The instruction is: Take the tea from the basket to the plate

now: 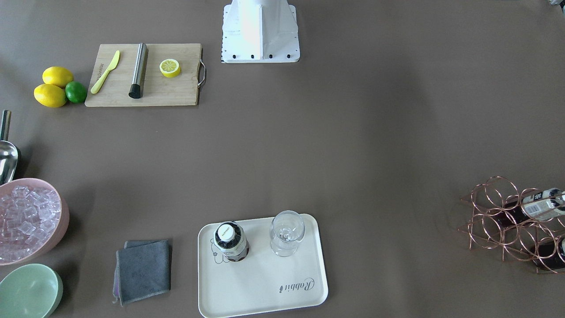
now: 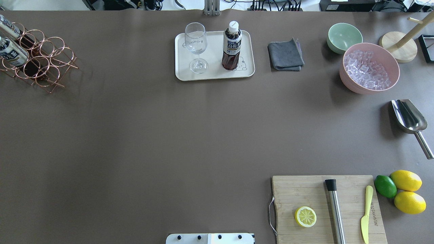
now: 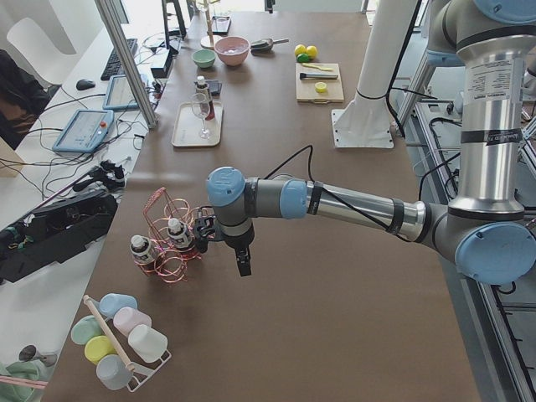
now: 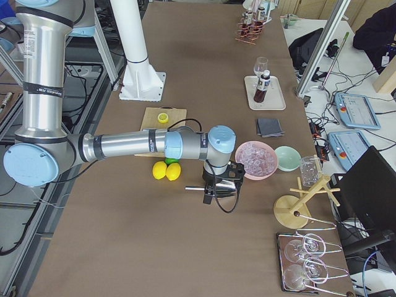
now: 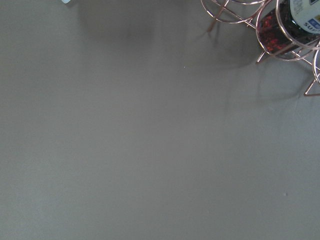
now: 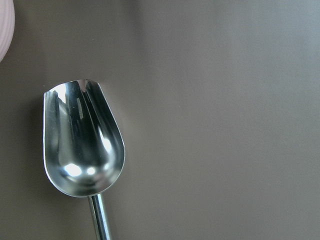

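One tea bottle (image 2: 232, 45) stands upright on the cream plate (image 2: 213, 74), beside a clear stemmed glass (image 2: 196, 47); it also shows in the front view (image 1: 229, 242). The copper wire basket (image 2: 44, 61) lies at the table's far left end with two more tea bottles (image 2: 12, 54) lying in its rings. My left gripper (image 3: 243, 266) shows only in the exterior left view, hanging above the table just beside the basket (image 3: 172, 243); it is open. My right gripper (image 4: 207, 199) shows only in the exterior right view, above a metal scoop (image 6: 82, 145); it is open.
A pink bowl of ice (image 2: 369, 67), a pale green bowl (image 2: 344, 37) and a grey cloth (image 2: 285, 56) lie right of the plate. A wooden cutting board (image 2: 325, 210) with half a lemon, a steel rod and a yellow knife sits near right, next to lemons and a lime (image 2: 385, 186).
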Motion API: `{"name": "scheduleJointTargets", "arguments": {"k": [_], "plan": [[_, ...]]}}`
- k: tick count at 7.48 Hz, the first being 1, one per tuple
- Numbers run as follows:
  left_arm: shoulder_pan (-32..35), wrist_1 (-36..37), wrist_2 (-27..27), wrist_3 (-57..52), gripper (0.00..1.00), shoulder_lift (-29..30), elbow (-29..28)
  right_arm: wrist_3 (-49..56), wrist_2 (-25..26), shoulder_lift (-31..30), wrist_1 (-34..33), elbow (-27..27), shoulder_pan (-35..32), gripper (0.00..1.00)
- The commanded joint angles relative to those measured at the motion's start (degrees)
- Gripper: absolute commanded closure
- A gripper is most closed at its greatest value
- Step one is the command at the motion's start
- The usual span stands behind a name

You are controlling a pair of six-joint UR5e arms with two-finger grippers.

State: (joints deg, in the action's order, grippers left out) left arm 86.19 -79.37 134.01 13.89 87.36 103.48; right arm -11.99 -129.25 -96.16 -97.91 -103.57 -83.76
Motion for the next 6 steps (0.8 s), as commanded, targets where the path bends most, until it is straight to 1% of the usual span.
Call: {"name": "scheduleJointTargets", "arguments": {"k": [1,3,4,6], "plan": [[0.0,-0.1,0.5,0.0,0.02,0.0,-0.4,0.0,0.0,0.0,0.0,0.1,0.0,0.0],[0.3,0.0,0.5,0.0,0.02,-0.1,0.0,0.0,0.0,0.0,0.0,0.2,0.0,0.0],[0.2,0.0,0.5,-0.1,0.02,0.0,-1.0,0.0,0.0,0.0,0.0,0.2,0.0,0.0],[0.2,-0.1,0.5,-0.1,0.02,0.0,-1.0,0.1,0.0,0.0,0.0,0.2,0.0,0.0]]}}
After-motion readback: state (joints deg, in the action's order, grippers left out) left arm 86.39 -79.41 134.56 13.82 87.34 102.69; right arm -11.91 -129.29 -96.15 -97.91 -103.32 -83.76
